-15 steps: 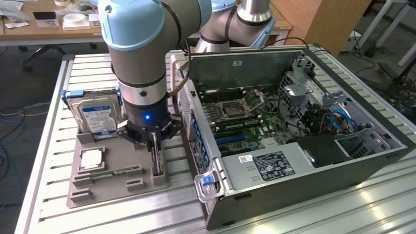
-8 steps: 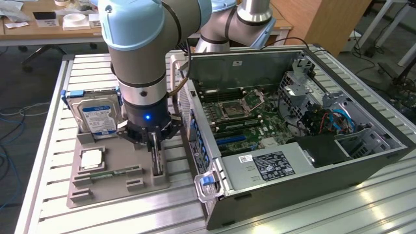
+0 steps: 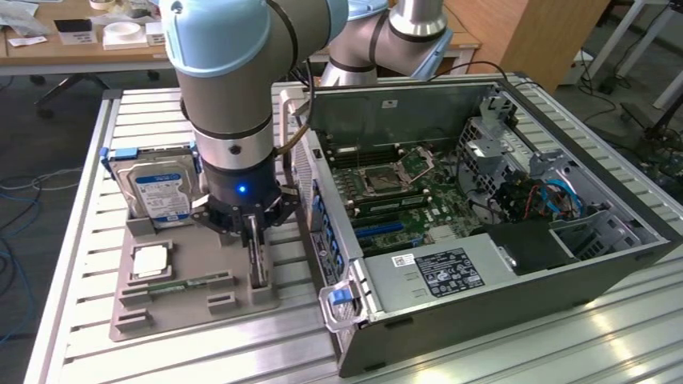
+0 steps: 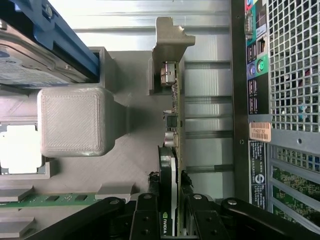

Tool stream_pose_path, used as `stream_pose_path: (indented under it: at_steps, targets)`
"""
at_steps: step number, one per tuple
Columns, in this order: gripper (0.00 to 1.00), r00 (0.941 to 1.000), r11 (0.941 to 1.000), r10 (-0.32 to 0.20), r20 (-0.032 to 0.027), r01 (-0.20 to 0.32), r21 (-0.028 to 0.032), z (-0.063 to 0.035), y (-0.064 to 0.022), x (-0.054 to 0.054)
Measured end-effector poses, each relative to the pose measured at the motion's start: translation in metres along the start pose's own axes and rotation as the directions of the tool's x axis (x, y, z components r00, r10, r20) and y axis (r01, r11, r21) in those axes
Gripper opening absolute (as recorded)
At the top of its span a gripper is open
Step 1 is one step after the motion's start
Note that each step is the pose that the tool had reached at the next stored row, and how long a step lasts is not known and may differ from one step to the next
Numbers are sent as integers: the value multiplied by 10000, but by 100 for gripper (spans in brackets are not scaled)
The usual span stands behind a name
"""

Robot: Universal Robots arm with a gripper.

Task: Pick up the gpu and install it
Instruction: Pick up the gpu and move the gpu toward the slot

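Pincer (image 4: 168, 192) grips gpu (image 4: 168, 162) standing in grey tray (image 4: 132, 167).

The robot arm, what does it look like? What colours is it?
The arm is made of thick, round, silver-grey tubes with light blue caps on its joints. Near the end there is a black ring with a tiny blue light. A dark cable runs beside it. The gripper is black, with jointed fingers fastened by small bolts.

Bright overhead light, with soft glare streaking the ribbed table (image 3: 613, 324).
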State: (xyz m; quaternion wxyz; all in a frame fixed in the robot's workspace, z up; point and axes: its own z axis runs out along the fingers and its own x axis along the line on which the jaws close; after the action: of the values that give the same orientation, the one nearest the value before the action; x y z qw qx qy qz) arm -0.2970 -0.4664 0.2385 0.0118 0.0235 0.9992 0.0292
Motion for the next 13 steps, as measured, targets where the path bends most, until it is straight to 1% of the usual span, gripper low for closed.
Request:
stream_pose_path:
  at_steps: [5,13]
  targets:
    - [27,10000,10000,0,0,0,0,-76,5,-2]
    - [27,10000,10000,0,-3,0,3,-86,4,-2]
